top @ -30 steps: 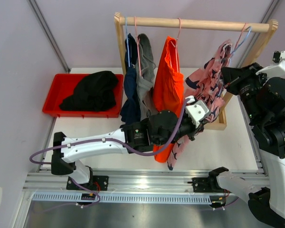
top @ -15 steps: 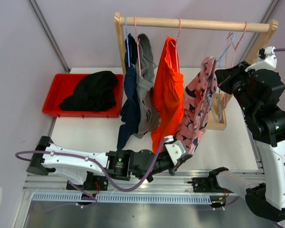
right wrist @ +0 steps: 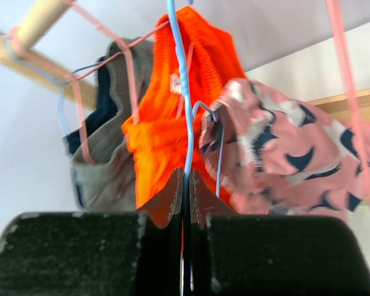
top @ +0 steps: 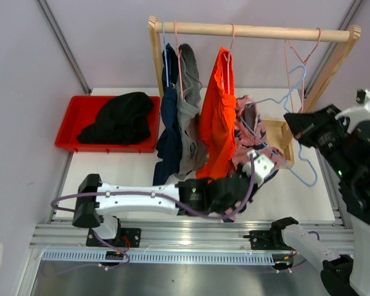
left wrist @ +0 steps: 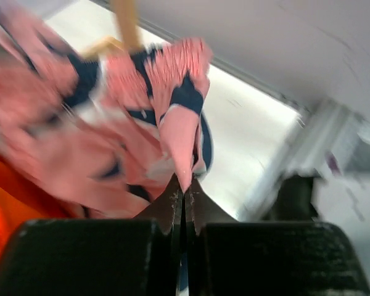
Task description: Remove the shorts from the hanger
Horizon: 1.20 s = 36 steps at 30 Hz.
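Note:
The pink, navy-patterned shorts (top: 246, 132) hang bunched to the right of the orange shorts (top: 217, 117). My left gripper (left wrist: 185, 185) (top: 266, 172) is shut on a pink fold of them, low in front of the rack. My right gripper (right wrist: 186, 179) is shut on the wire of a blue hanger (top: 299, 102), tilted below the rod's right end. One hanger arm reaches the pink shorts' edge (right wrist: 277, 148); I cannot tell whether it is still inside. Navy shorts (top: 169, 123) and grey shorts (top: 188, 117) hang at the left. Black shorts (top: 120, 117) lie in the red bin.
The wooden rod (top: 259, 31) carries an empty pink hanger (top: 299, 52) at its right end. The rack's wooden foot frame (top: 275, 126) lies on the table under the pink shorts. The red bin (top: 71, 123) sits at the far left, and an aluminium rail (top: 191, 234) runs along the near edge.
My left gripper has carried the pink shorts down and then partway back up. My right gripper has drawn the blue hanger down and right, away from the cloth, which has bunched beside the orange shorts.

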Each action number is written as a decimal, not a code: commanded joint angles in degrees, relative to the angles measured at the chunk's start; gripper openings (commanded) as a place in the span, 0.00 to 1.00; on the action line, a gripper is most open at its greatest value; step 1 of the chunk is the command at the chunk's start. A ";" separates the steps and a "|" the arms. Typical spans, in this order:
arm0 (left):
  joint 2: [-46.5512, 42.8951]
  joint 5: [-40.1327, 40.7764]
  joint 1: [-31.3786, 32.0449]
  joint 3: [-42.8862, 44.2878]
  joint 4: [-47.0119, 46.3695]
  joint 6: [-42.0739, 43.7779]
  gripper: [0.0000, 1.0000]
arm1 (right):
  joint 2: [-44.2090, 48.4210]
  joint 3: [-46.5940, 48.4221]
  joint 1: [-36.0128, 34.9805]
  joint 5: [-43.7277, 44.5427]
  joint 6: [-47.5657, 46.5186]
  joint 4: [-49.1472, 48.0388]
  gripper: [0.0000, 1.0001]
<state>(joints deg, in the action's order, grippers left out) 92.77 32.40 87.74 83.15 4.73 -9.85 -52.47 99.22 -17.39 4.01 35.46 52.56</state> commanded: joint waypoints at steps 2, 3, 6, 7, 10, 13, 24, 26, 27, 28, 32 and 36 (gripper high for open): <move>5.65 2.05 -8.37 13.66 6.85 -1.05 0.00 | 3.69 3.17 0.16 -7.34 2.51 8.60 0.00; 7.23 2.14 -10.99 17.44 10.70 -1.75 0.00 | 3.78 3.96 0.25 -7.52 2.24 11.05 0.00; 11.20 1.96 -13.03 23.54 16.34 -3.16 0.00 | 3.60 6.94 0.16 -6.56 0.49 12.57 0.00; 11.12 1.96 -12.78 22.76 16.27 -3.42 0.00 | 2.56 8.95 0.07 -6.21 -0.04 12.66 0.00; 6.91 -0.50 -10.59 14.46 13.20 -5.97 0.00 | -1.39 12.30 0.07 -4.19 -2.41 11.44 0.00; 1.72 0.29 -5.86 7.21 11.97 -9.04 0.00 | -5.87 15.82 0.07 -1.47 -4.52 7.67 0.00; -15.42 10.57 17.45 -11.52 18.02 -20.46 0.00 | -21.88 24.71 0.69 2.93 -8.74 -6.58 0.00; -17.35 12.58 20.43 -13.98 19.52 -21.87 0.00 | -24.08 24.62 0.95 3.37 -8.75 -8.95 0.00; -18.75 13.29 21.14 -14.85 20.48 -23.10 0.00 | -25.30 24.62 1.39 3.29 -8.83 -10.35 0.00; -19.20 14.00 22.37 -15.30 21.01 -23.55 0.00 | -25.75 24.53 1.39 3.55 -9.01 -10.98 0.00; -20.00 16.28 23.44 -14.96 23.74 -25.57 0.00 | -27.33 23.83 2.36 3.38 -8.75 -12.21 0.00; -21.48 21.36 23.52 -11.53 31.70 -28.20 0.00 | -25.24 16.13 3.32 2.06 -7.60 -13.00 0.00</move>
<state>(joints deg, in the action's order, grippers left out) 73.73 47.29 110.85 68.29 29.80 -33.47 -79.50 119.87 -14.94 6.00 27.79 43.77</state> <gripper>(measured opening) 0.008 0.041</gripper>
